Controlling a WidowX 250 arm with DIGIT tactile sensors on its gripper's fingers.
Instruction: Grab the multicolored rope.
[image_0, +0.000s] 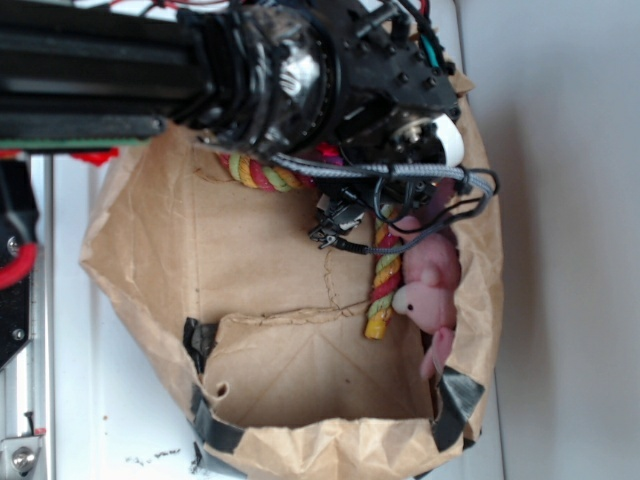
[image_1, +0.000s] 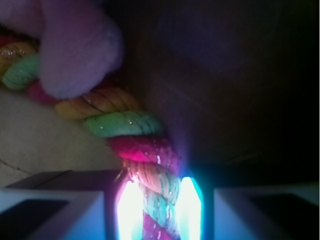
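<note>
This looks like a robot lab or test room, not a home. A black robot arm (image_0: 250, 70) with loose wires (image_0: 420, 180) hangs over a white metal table (image_0: 110, 400). A metal rail with screws (image_0: 20, 400) runs along the edge. A brown paper bag (image_0: 270, 290), patched with black tape (image_0: 455, 400), lies there with toys inside.

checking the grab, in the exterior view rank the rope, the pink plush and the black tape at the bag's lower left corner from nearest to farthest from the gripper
Gripper:
1. Rope: right beside the fingers; in the wrist view it sits between them.
2. Pink plush: just past the rope, by the bag's right wall.
3. Black tape: at the bag's lower left corner, plainly farthest.
</note>
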